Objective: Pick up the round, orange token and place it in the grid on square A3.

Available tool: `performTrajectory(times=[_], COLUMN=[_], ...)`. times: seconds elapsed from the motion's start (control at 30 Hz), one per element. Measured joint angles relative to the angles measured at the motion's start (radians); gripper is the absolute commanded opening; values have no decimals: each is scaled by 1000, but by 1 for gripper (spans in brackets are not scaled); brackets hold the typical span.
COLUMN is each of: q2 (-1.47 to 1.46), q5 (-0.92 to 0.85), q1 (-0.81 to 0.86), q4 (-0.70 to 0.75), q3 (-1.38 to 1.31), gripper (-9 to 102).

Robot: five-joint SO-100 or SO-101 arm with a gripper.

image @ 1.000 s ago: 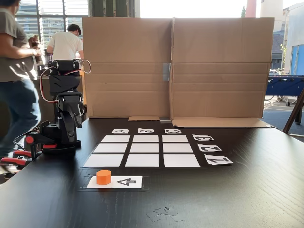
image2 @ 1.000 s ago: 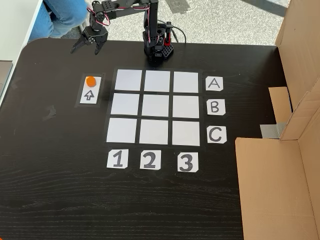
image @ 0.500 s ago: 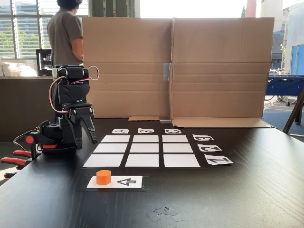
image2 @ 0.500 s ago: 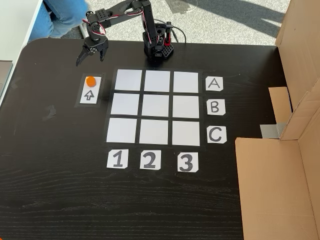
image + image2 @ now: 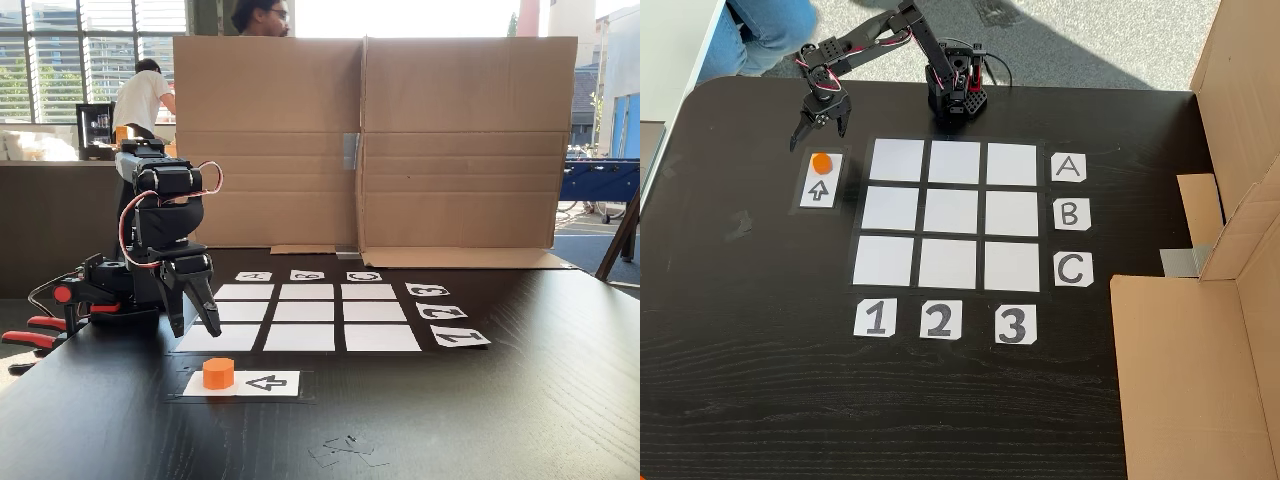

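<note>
The orange token [image 5: 218,373] [image 5: 821,162] rests on one end of a white arrow card, outside the grid [image 5: 305,312] [image 5: 954,213]. Square A3 [image 5: 243,292] [image 5: 1012,163] is the corner cell lined up with the A and 3 cards, and it is bare. My gripper [image 5: 196,328] [image 5: 820,138] hangs open with its fingers pointing down, close to the token on the arm's base side. In the low fixed view its tips sit above and behind the token. Nothing is between the fingers.
The arrow card [image 5: 265,382] [image 5: 818,190] lies beside the grid's column 1. The arm's base [image 5: 110,290] [image 5: 956,95] stands at the table edge near row A, with red clamps [image 5: 28,338]. A cardboard wall [image 5: 370,140] [image 5: 1230,120] stands past the letter cards. People stand behind it.
The arm has reached out from its folded pose and come down, carrying the open gripper toward the token. The token has not moved. People in the background have shifted.
</note>
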Motion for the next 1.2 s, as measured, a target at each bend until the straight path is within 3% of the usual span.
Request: performTrajectory(times=[0.6, 1.03, 1.2], q2=[-143, -249, -273], q5=[-293, -316, -316], q1=[-18, -25, -25], q4=[-2, 0, 2], q3=[-94, -219, -250], gripper=[54, 54, 42])
